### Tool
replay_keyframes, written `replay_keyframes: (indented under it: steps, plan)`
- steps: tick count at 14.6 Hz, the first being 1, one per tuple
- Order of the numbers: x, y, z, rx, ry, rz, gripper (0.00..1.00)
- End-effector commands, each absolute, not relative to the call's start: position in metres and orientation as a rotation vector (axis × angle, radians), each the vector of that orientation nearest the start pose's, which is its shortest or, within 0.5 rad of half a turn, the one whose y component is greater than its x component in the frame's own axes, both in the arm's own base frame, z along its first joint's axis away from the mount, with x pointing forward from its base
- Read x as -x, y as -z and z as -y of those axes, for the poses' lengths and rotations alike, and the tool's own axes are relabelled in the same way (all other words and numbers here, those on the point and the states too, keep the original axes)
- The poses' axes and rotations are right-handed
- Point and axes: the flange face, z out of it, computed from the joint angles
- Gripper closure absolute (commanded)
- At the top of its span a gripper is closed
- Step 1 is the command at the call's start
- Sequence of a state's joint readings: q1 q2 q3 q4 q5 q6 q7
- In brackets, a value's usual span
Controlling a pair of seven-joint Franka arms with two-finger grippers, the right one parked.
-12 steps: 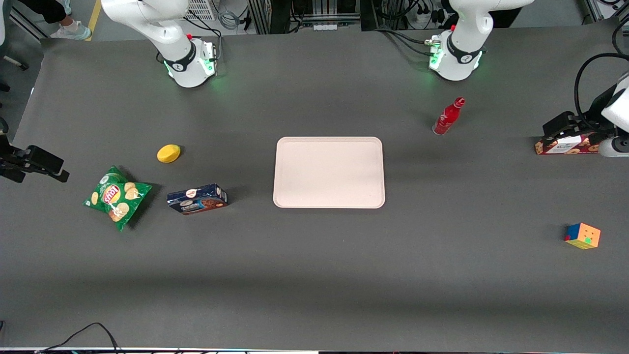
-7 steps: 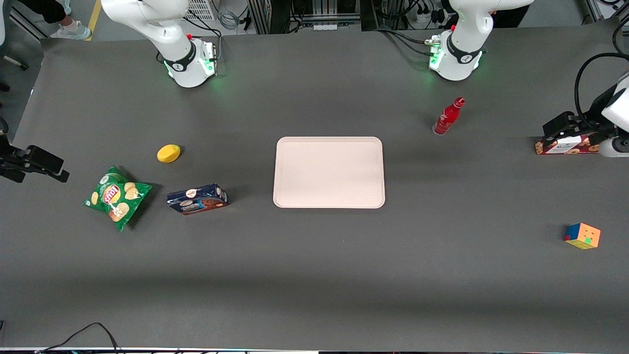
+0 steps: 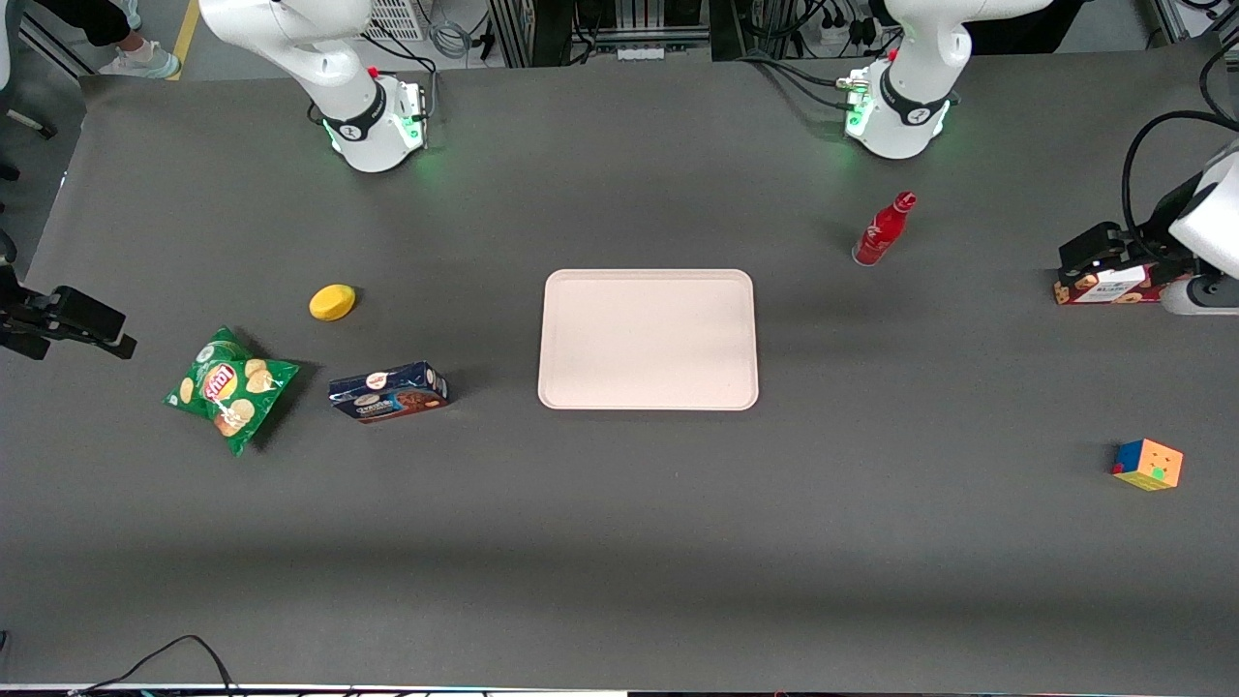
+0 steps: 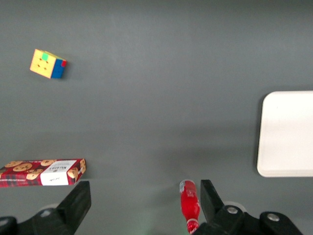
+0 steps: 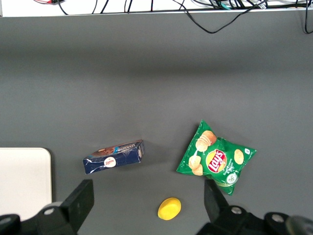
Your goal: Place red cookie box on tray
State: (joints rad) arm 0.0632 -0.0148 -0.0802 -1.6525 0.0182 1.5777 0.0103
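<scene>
Grey table (image 3: 619,542): end effector (image 4: 144,198) spread above red cookie box (image 4: 41,172), tray (image 3: 648,339) distant.

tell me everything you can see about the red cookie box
The red cookie box is a long, slim dark-red carton, cardboard by the look of it, printed with cookie pictures and carrying a white label panel. It lies flat on the grey table toward the working arm's end, well apart from the tray, and looks closed and undamaged. In the front view the arm hides part of it. The gripper hangs above the table beside it, fingers open, not touching it. Nothing else touches the box.
</scene>
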Motion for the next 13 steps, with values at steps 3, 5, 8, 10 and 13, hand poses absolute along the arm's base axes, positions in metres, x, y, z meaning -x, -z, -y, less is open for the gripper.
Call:
replay_keyframes:
  steps: [3, 5, 8, 10, 13]
  plan:
    - [-0.539, -0.587, -0.002, 3.072, -0.258, -0.218, 0.0]
    - [-0.537, -0.579, -0.004, 3.056, -0.29, -0.224, 0.0]
    - [-0.537, -0.565, -0.027, 3.055, -0.376, -0.283, 0.0]
    - [-0.53, -0.551, -0.052, 3.061, -0.455, -0.398, 0.0]
    - [-0.518, -0.542, -0.085, 2.993, -0.543, -0.659, 0.0]
